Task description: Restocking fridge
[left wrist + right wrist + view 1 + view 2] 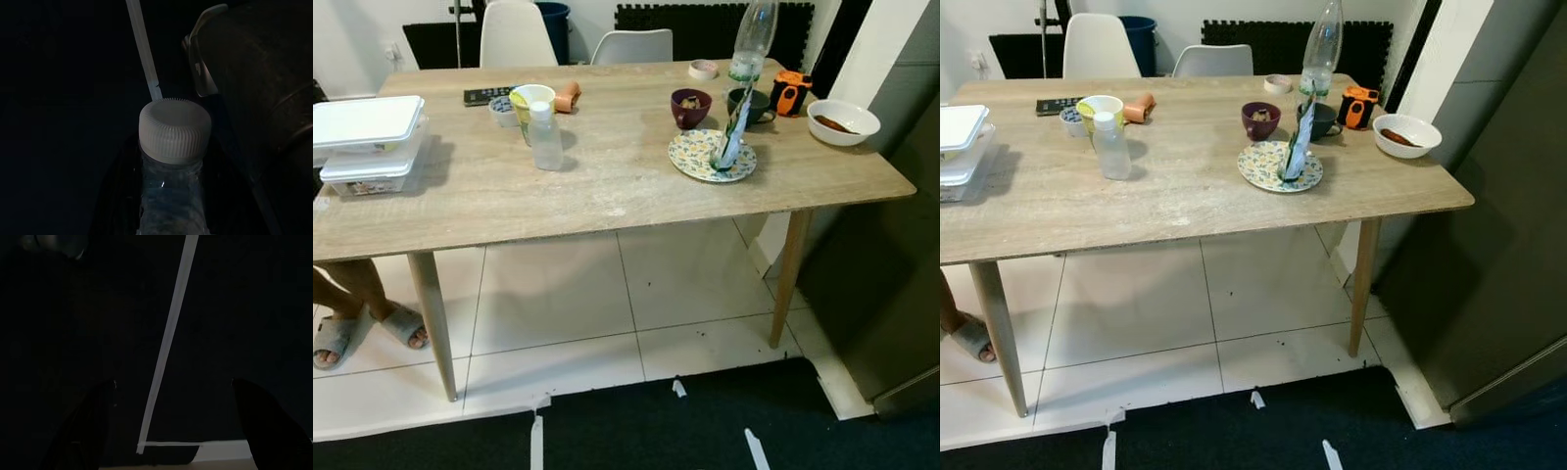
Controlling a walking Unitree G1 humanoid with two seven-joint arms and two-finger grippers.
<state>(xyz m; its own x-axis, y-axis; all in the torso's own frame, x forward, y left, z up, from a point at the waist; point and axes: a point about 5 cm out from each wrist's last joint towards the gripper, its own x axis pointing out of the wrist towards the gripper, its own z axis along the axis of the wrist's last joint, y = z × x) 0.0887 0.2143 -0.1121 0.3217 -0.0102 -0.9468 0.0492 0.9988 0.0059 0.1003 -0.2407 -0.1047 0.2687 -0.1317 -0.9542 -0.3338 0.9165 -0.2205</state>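
The left gripper (168,215) hangs low with its fingers closed around a water bottle (171,196), cap pointing along them toward the dark floor, while the right gripper (171,426) hangs spread and empty; the fridge (1489,245) stands to the robot's right.

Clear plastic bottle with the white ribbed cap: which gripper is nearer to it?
Left. The left gripper is shut on the clear plastic bottle with the white ribbed cap, its black fingers on either side. The right gripper hangs open above a white tape strip on the dark floor.
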